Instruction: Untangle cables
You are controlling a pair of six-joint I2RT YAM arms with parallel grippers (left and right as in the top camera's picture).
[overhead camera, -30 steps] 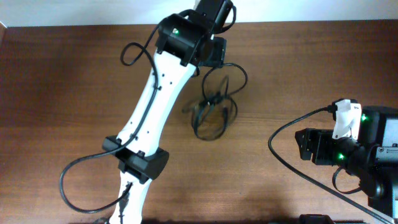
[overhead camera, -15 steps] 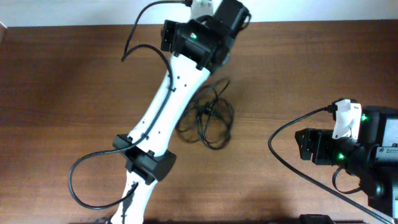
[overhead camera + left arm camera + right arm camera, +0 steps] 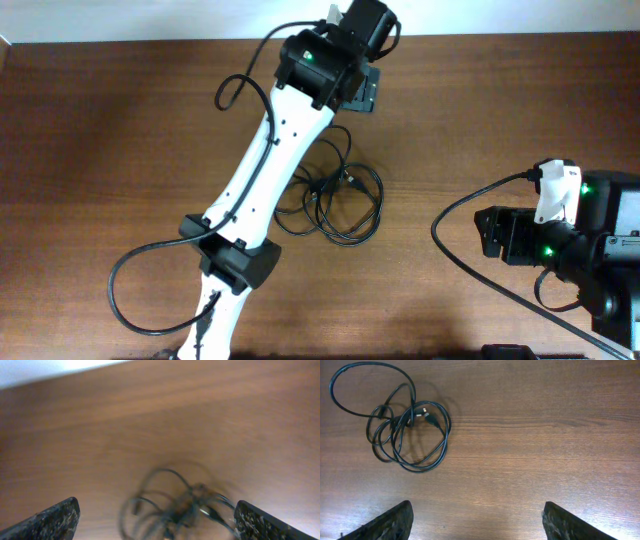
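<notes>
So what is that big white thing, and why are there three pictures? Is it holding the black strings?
The white thing is a robot arm. There are two of them, and the darker arm sits at the right edge. Each ends in a two-fingered claw. One picture looks down from above the brown table. The other two come from small cameras on the wrists, so the dark shapes in the bottom corners are the claw's own fingers. The black strings are cables, lying tangled in loops on the table. Nothing is held: the left claw and the right claw are both open.
</notes>
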